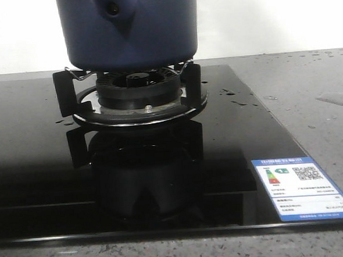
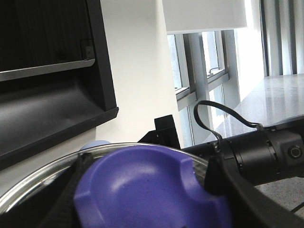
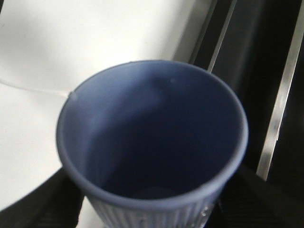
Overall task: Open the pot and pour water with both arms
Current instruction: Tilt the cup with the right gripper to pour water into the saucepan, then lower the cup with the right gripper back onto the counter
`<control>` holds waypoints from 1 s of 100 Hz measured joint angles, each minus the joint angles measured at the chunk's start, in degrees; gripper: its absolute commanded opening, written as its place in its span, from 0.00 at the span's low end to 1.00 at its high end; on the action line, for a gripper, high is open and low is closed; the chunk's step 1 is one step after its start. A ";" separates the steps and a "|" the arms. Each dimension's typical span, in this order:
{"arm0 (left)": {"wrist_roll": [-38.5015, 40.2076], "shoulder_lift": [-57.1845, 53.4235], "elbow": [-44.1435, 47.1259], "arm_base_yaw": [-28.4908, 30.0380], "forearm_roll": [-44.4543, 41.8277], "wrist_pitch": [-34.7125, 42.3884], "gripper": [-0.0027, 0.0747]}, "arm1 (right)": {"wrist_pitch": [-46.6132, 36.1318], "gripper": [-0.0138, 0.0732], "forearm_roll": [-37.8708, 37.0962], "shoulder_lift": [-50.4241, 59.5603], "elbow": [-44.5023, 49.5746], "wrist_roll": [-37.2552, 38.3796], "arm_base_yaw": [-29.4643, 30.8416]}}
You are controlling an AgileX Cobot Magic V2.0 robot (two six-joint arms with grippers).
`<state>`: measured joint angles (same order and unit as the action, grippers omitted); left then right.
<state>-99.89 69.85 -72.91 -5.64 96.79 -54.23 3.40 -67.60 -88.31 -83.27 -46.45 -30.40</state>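
The dark navy pot stands on the gas burner, its pointed handle stub facing the camera; its top is cut off by the frame. Neither gripper shows in the front view. My left gripper is shut on the purple-blue knob of a glass lid, with a black finger on each side, held up in the air. My right gripper is shut on a pale blue ribbed cup, seen from above its mouth. Droplets cling to the cup's wall.
The black glass cooktop carries a blue-and-white label at its front right corner. Water drops lie on the grey counter to the right. In the left wrist view, the right arm is beyond the lid and a dark range hood is above.
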 measured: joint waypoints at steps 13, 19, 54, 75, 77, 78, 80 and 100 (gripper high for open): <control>0.00 0.00 0.00 0.00 -0.12 0.00 0.39 | 2.82 0.43 4.93 0.00 0.00 5.98 0.00; 0.00 0.00 0.00 0.00 -0.64 0.00 0.39 | 6.17 0.43 8.66 0.00 0.00 11.20 0.00; 0.00 0.12 0.00 0.00 -3.35 -0.23 0.39 | 18.75 0.43 41.49 4.73 0.88 25.77 3.39; 0.00 2.74 0.00 -3.32 -3.42 -0.21 0.39 | 17.20 0.43 55.77 14.75 11.56 26.35 11.01; 0.00 3.13 0.00 -3.77 -3.42 -0.21 0.39 | 16.22 0.43 56.53 15.97 13.47 26.35 11.82; 0.00 3.41 0.00 -4.07 -3.42 -0.21 0.39 | 15.83 0.43 56.79 16.80 14.84 26.35 12.36; 0.00 3.85 0.00 -4.34 -3.42 -0.21 0.39 | 14.70 0.43 57.48 17.63 16.96 26.35 13.16; 0.00 9.16 0.00 -6.99 -3.42 -0.11 0.39 | -4.83 0.43 66.89 29.22 39.27 26.35 19.02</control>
<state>-99.89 79.01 -72.91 -12.64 93.37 -54.34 -1.43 -0.71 -59.10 -44.00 -20.10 -11.38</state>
